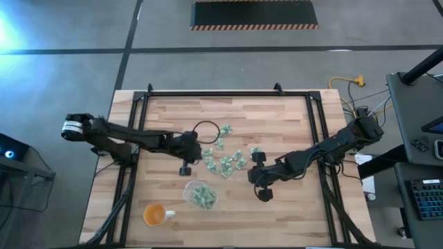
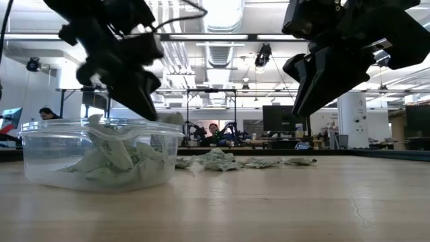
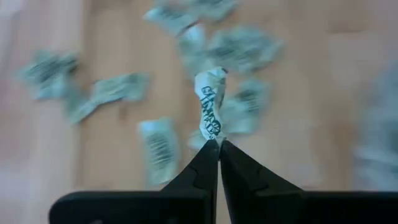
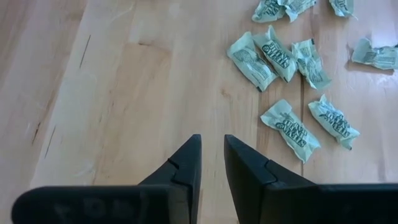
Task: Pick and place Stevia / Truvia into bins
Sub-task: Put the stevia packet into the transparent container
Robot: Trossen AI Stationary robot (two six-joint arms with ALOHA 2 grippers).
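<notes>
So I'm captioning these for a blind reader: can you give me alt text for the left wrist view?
The left gripper, its two dark fingers shut on a crumpled green-and-white sweetener packet, holds it above a wooden table. More packets lie scattered and blurred on the wood below.

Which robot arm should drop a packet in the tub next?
The left. Its gripper is already pinched shut on a packet and sits near the tub. The right gripper holds nothing, with bare wood between its fingers.
</notes>
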